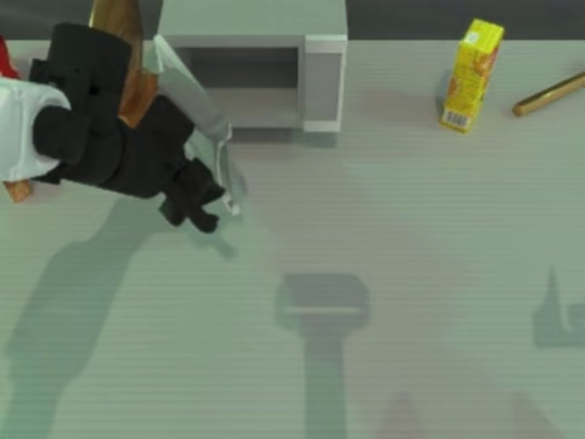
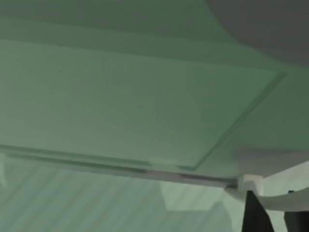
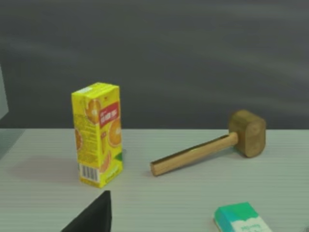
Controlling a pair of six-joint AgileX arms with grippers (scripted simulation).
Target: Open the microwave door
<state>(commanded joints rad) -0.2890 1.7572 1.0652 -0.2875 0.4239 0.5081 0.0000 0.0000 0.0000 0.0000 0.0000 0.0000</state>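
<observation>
Beside left gripper [image 1: 203, 203], microwave door [image 1: 196, 110] ajar.

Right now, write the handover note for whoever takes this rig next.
Left gripper: at the free edge of the microwave door, out in front of the oven's left side; finger state not visible.
Right arm: not seen in the top view.
Microwave: at the table's far edge, left of centre. Its door is swung out on the left hinge and the cavity is exposed.
Done: door largely open.
Left: probably swing it a little wider, then release and withdraw.
</observation>
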